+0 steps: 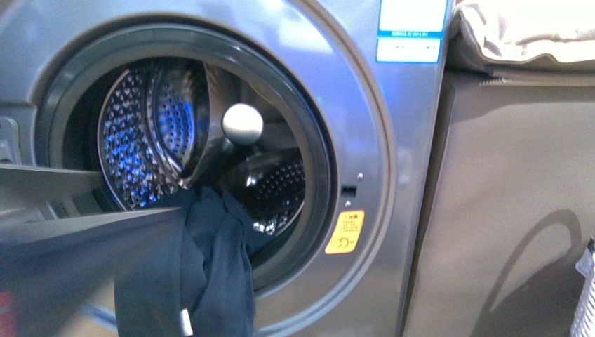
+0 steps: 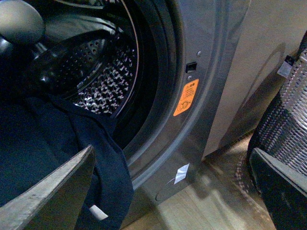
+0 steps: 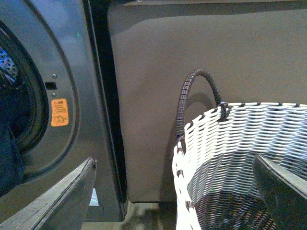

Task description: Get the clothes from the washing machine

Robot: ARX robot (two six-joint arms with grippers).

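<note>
Clothes (image 1: 210,274), dark navy, hang out over the lower rim of the washing machine (image 1: 400,175) mouth, partly inside it. My left gripper (image 2: 172,158) is spread wide just before that mouth, beside the fabric. My right gripper (image 3: 173,160) is also spread, above a white woven basket (image 3: 225,139) off to the machine's side.

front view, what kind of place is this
Likely a home laundry corner: a grey front-loading washing machine with dark clothes hanging from its drum, a white woven basket nearby, and a sofa alongside.
</note>
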